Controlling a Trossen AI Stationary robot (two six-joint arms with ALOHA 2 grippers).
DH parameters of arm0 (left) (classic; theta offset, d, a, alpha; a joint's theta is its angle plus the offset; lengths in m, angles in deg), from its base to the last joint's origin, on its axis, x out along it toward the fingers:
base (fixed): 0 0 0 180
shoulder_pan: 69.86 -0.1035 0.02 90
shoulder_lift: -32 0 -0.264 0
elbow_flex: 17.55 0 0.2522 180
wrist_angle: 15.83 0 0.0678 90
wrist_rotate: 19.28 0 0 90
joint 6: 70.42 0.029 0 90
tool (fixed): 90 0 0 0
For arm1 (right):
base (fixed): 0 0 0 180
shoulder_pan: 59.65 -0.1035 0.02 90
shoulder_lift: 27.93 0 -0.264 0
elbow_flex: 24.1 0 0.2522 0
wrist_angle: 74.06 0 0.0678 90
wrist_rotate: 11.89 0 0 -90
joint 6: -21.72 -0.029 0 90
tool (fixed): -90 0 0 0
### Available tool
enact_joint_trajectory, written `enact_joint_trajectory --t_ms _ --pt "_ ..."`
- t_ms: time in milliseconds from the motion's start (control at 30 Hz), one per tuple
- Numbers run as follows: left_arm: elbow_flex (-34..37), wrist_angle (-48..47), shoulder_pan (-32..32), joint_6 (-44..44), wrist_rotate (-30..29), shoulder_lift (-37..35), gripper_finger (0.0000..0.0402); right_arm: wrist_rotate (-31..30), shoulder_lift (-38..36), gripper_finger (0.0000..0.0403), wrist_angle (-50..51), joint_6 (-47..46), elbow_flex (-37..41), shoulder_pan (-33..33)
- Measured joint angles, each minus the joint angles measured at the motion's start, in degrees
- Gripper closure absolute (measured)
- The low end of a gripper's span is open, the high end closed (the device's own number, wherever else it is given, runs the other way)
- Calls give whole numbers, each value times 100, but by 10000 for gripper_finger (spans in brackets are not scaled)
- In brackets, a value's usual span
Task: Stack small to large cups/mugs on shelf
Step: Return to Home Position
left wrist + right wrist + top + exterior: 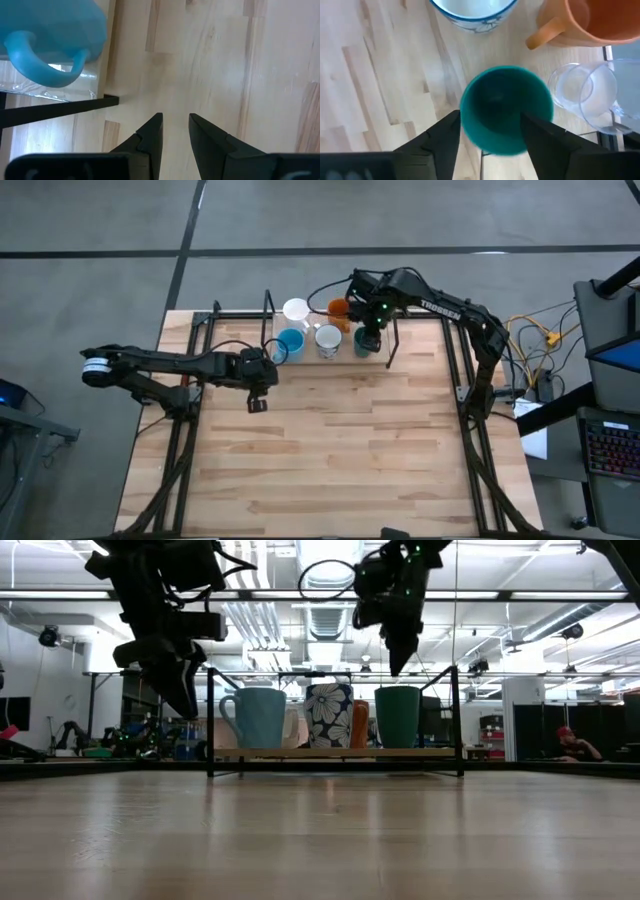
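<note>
Currently: left gripper hangs over bare table, just in front of the left end of the shelf and raised off the wood. Its fingers stand a little apart, with nothing between them.

The shelf sits at the far side of the table, about centre. It is a wooden board in a black rod frame.

Front row on the board, left to right:
- light blue mug, handle toward the left arm's side
- white mug with blue flower pattern
- dark green cup

All three are upright and close together, with small gaps between them in the low view.

Behind them, left to right:
- white cup
- orange mug
- clear glass

The glass stands just beside the dark green cup and the orange mug. Cannot tell whether it touches either.

Right gripper hangs directly above the dark green cup, tips clear of its rim. Its fingers are about half open, one at the left edge of the cup's mouth and the other over the mouth in the right wrist view, gripping nothing. The right arm reaches in from the table's right side over the shelf's right end.

Far right, in the room behind: a person, well away from the table.
</note>
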Motion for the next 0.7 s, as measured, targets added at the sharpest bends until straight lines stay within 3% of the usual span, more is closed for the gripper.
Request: enact_joint_trajectory --t_ms 133,200,400,533,700 --pt "-19 -47 0 35 -38 0 322 3 0 194 418 -57 -522 -44" --pt "-59 -72 2 175 -323 0 322 0 0 189 584 -59 -861 -100" --pt "-696 -532 -6 -12 -2510 -139 322 -7 -53 197 768 -145 -1910 -453" --pt "-1541 -1096 5 -512 -2562 -423 322 -3 -315 235 1384 -143 -2343 -863" --pt "-2062 -1417 296 -907 -2152 -1330 322 99 -1300 330 1548 -343 -2003 -1494"
